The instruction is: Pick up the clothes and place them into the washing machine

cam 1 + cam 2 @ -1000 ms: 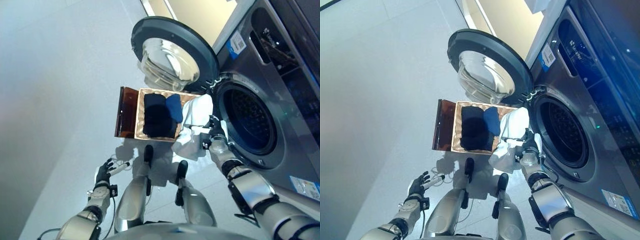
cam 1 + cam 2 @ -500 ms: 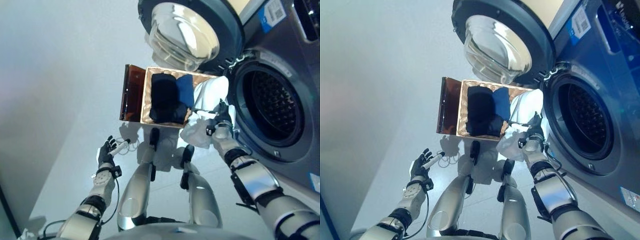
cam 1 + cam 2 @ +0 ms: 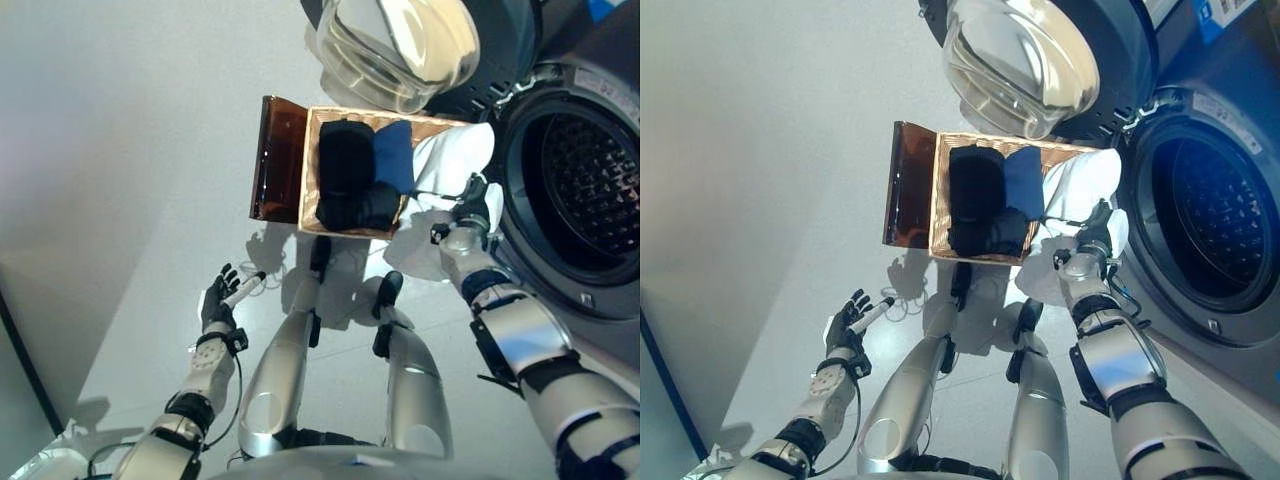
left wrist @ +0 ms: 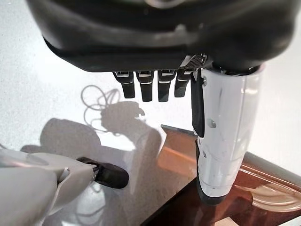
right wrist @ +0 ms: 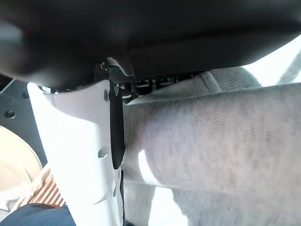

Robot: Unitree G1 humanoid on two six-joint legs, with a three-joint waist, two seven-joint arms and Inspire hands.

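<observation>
While the right robot hand (image 3: 468, 212) rests against a white garment (image 3: 450, 165) with its fingers not yet closed on the cloth, as the right wrist view shows, that garment hangs between the wicker basket (image 3: 308, 170) and the open drum of the washing machine (image 3: 585, 170). Dark clothes (image 3: 345, 180) and a blue piece (image 3: 395, 155) lie inside the basket on the floor, under the open round door (image 3: 400, 40). Low at the robot's side, the left robot hand (image 3: 215, 305) is relaxed with fingers straight, holding nothing.
</observation>
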